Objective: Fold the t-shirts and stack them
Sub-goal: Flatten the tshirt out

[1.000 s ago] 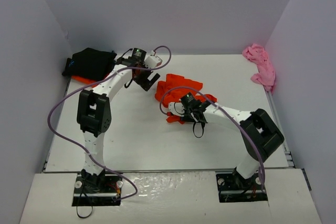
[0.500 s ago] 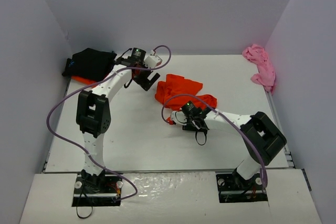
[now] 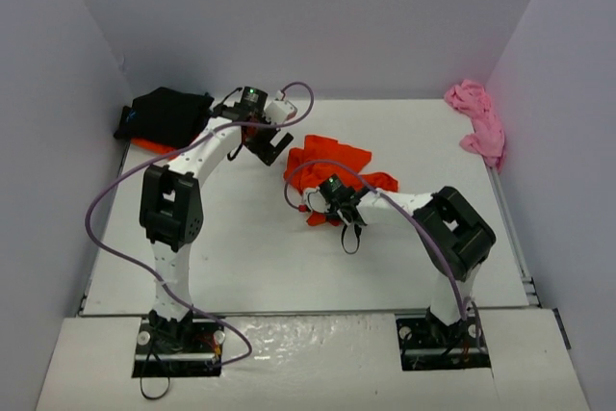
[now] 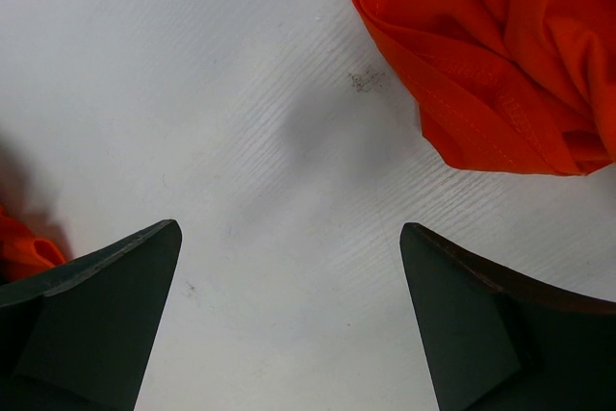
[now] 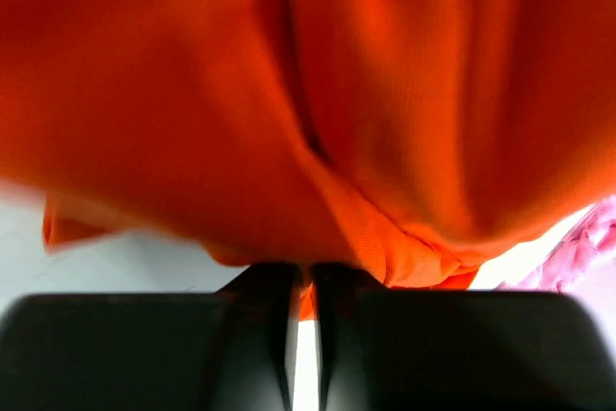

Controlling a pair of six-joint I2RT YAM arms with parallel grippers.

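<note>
Right gripper (image 5: 303, 288) had its fingers pressed almost together on a fold of the crumpled orange-red t-shirt (image 5: 289, 93), pinching the near edge of that heap around the middle of the table (image 3: 241, 238). Left gripper (image 4: 289, 233) was spread wide with nothing in it, hovering over bare table just left of the same shirt, a bit farther back

Progress-wise I'd call it halfway at best. The black t-shirt (image 3: 168, 113) sat in the far left corner as a fairly compact bundle on top of a second orange-red t-shirt (image 3: 146, 146), only a sliver of which poked out, so that looked like the stack getting started. Couldn't tell how tidy those folds were. The middle shirt was just a lump, not folded at all, and the pink t-shirt (image 3: 478, 122) lay bunched up against the far right wall, looking untouched

Material stuff: all soft, matte, floppy knit, deep loose folds, with a stitched hem showing in the left wrist view. Table was white with a fine ribbed texture and one little smudge. Gripper fingers were dark, hard, wedge-shaped
</note>
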